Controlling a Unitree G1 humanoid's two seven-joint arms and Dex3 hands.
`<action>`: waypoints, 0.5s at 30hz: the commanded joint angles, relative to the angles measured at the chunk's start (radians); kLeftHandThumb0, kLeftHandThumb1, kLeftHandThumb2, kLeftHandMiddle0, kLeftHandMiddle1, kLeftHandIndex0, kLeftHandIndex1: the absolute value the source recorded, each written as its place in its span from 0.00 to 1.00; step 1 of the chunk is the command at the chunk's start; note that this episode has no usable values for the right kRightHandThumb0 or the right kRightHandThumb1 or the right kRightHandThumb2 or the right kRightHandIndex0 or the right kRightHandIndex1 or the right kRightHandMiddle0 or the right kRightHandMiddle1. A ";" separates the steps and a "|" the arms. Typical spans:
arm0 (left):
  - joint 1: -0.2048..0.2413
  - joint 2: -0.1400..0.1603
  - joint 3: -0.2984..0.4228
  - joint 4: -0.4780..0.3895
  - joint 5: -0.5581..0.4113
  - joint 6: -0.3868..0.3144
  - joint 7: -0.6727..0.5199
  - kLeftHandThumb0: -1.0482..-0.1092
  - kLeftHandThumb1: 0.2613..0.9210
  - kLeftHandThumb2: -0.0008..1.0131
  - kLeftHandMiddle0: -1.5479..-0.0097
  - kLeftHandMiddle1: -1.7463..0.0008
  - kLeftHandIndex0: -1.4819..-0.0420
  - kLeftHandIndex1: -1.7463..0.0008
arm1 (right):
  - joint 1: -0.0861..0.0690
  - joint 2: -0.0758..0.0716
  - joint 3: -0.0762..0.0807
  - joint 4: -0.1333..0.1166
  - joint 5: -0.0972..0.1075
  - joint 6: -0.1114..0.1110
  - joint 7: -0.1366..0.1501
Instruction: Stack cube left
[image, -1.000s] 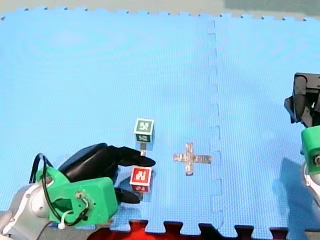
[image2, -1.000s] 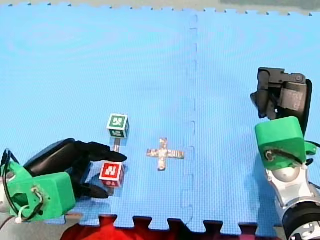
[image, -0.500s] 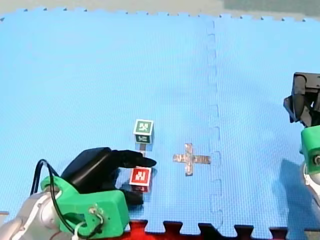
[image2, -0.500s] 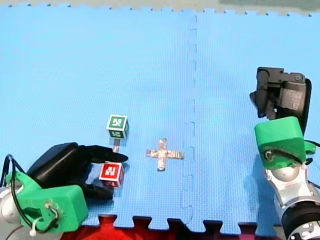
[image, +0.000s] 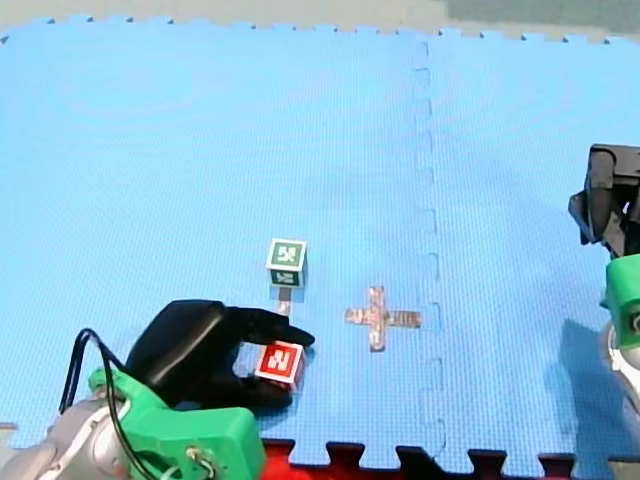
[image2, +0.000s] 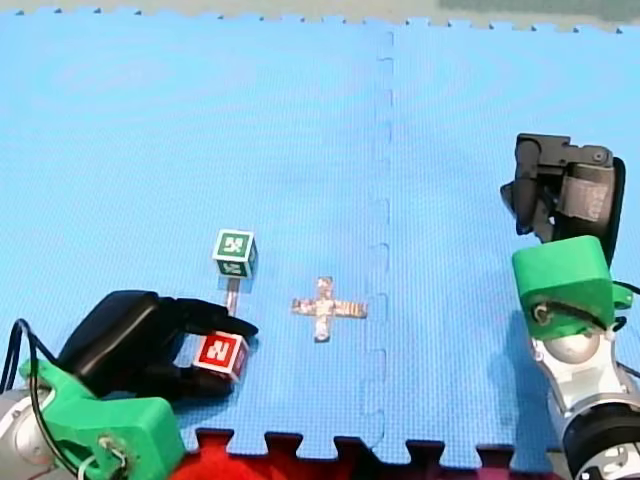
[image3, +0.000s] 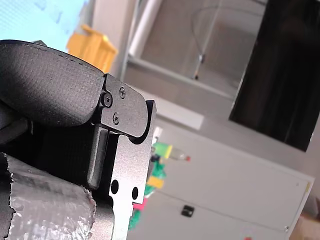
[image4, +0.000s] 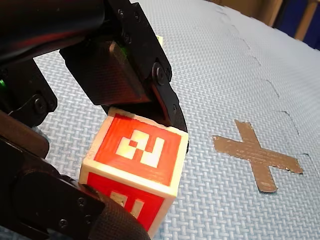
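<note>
Left robot hand (image: 205, 345), at 7 o'clock on the blue mat (image: 200, 150), grips the tilted red cube (image: 280, 361); green cube (image: 288, 262) stands apart at its 12 o'clock; right robot hand (image2: 555, 195) at 3 o'clock, grip unclear

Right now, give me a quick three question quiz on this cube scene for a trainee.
1. True or false: the left hand grasps the red cube.
2. The green cube stands: A) on the red cube; B) on the blue mat, just beyond the red cube; C) on the tape cross.
3. Which hand is at the blue mat's right edge, holding nothing?
Key: 1 true; 2 B; 3 the right hand.
</note>
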 joint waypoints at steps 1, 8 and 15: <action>0.008 -0.006 -0.012 0.025 0.008 0.002 -0.003 0.61 0.80 0.00 0.39 0.01 0.16 0.91 | 0.003 -0.007 0.001 -0.001 -0.004 0.003 -0.012; 0.005 -0.009 -0.014 0.036 0.007 -0.012 0.011 0.58 0.82 0.01 0.40 0.00 0.16 0.91 | 0.005 -0.009 0.008 0.000 -0.018 0.008 -0.032; 0.007 -0.006 -0.008 -0.034 -0.011 0.002 -0.021 0.57 0.83 0.00 0.41 0.00 0.17 0.92 | 0.008 -0.005 0.013 0.004 -0.020 0.012 -0.037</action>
